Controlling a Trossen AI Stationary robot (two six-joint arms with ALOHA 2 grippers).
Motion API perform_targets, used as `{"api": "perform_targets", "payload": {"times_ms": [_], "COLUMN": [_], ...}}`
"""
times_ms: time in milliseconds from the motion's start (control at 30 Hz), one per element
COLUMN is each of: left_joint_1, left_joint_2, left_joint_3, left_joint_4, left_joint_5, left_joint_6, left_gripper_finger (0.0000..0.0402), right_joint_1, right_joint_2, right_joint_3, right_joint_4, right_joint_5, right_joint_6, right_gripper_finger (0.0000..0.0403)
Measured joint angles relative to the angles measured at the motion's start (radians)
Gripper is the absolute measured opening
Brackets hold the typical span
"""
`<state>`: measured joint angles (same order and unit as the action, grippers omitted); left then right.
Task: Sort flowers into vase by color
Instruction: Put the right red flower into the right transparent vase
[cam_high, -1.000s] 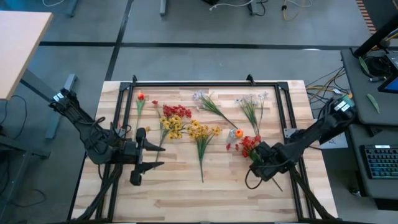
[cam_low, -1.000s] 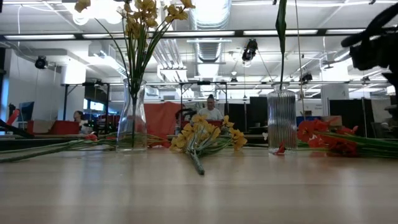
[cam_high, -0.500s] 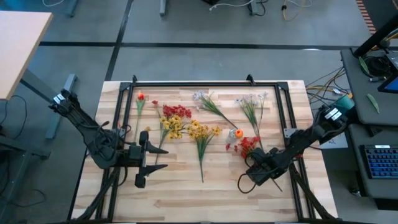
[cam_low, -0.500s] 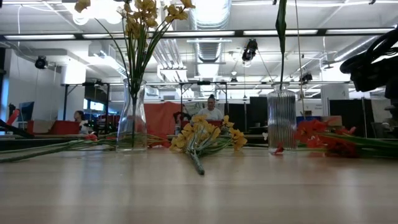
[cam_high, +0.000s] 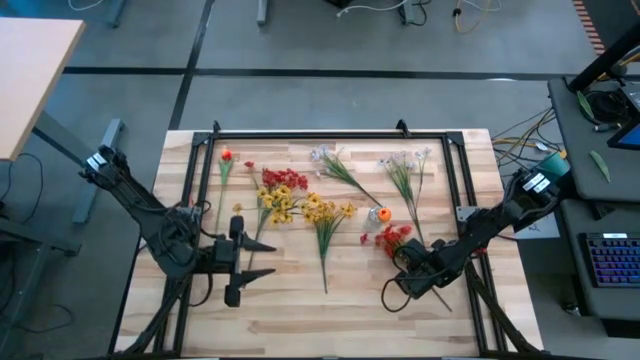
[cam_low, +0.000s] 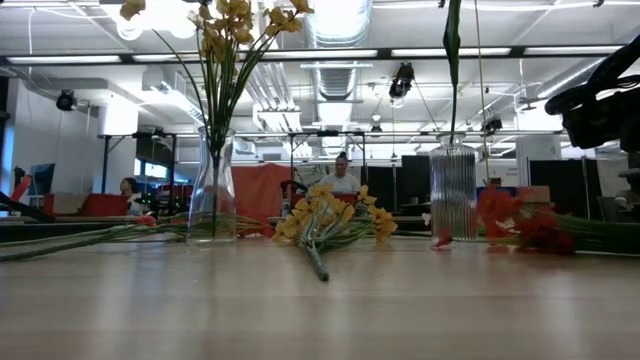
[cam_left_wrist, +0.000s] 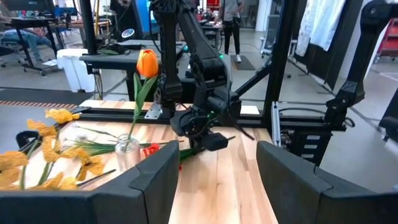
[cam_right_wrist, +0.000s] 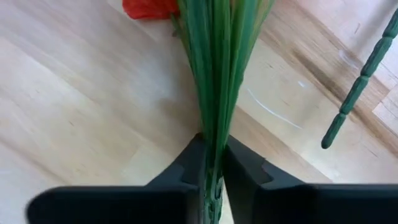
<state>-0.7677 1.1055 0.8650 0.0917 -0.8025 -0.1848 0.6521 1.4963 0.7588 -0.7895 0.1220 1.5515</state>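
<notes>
Loose artificial flower sprays (cam_high: 322, 205) lie across middle of wooden slatted table (cam_high: 300, 310); two clear glass vases (cam_low: 213, 190) stand among them, well apart.

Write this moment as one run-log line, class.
right gripper: shut on red spray's stems | left gripper: open, waiting | stage: pickup

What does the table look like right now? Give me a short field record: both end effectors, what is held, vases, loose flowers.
right end effector: shut on the red spray's stems, low over the table's right side
held item: red spray, green stems pinched between the fingers, blossoms near the wood
left end effector: open, empty, waiting over the left front of the table
clear vase: holds yellow flowers
ribbed vase: holds an orange tulip
loose on table: yellow spray, white sprays, red and yellow cluster
</notes>
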Motion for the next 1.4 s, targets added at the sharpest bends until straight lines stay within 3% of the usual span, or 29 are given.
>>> {"api": "perform_targets", "payload": {"times_ms": [400,700,867,1033,1167,1400], "left_joint_1": [0.000,0.000,0.000,0.000,0.000,0.000], "left_joint_2": [0.005,0.005,0.005,0.005,0.005,0.037], "left_joint_3": [0.000,0.000,0.000,0.000,0.000,0.000], "left_joint_4": [0.029,0.029,0.028,0.027,0.027,0.091], "left_joint_5": [0.000,0.000,-0.001,-0.001,-0.001,0.000], "left_joint_6": [0.016,0.019,0.019,0.020,0.019,0.029], "left_gripper_finger": [0.0199,0.0199,0.0199,0.0199,0.0199,0.0199], "right_joint_1": [0.016,0.090,0.127,0.143,0.141,0.095], "right_joint_2": [-0.072,-0.239,-0.314,-0.351,-0.337,-0.272], "right_joint_3": [0.017,0.033,0.033,0.033,0.033,0.033], "right_joint_4": [-0.012,0.013,0.044,0.244,0.528,0.925], "right_joint_5": [-0.145,-0.113,-0.004,0.145,0.234,0.282], "right_joint_6": [-0.088,-0.117,-0.147,-0.335,-0.624,-1.062], "right_gripper_finger": [0.0022,0.0022,0.0022,0.0022,0.0022,0.0022]}}
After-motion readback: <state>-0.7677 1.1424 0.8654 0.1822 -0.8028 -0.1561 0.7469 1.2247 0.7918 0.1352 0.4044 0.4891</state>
